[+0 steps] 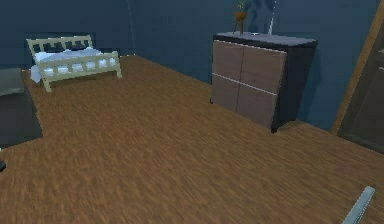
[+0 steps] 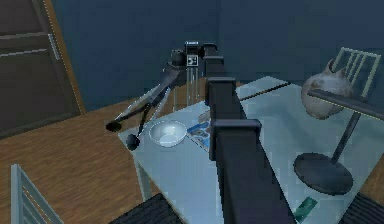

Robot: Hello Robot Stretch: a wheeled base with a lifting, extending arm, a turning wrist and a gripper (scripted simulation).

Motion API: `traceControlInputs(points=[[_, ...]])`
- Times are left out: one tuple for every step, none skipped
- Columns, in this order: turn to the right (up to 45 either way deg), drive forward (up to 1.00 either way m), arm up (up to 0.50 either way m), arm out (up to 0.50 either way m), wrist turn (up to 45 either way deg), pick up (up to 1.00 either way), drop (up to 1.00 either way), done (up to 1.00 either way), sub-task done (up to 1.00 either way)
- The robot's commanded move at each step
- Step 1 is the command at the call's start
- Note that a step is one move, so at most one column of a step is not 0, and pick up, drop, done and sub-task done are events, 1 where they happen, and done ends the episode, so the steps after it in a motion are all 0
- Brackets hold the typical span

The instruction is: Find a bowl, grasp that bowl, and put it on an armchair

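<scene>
A small white round bowl (image 2: 168, 133) sits on the pale glossy table (image 2: 282, 138), near the table's corner. The dark thin-fingered gripper (image 2: 122, 128) ends just beside that corner. Its jaws stand open and it holds nothing.

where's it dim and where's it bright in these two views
Forward view: dim overall, the blue wall darkest, the pale bed catching most light. Arm side view: the pale tabletop and white bowl are brightest, and the dark arm stands out against them.
</scene>
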Motion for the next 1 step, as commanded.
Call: traceControlInputs(points=[[0.0,0.0,0.0,0.0,45.0,0.0,0.0,0.0,0.0]])
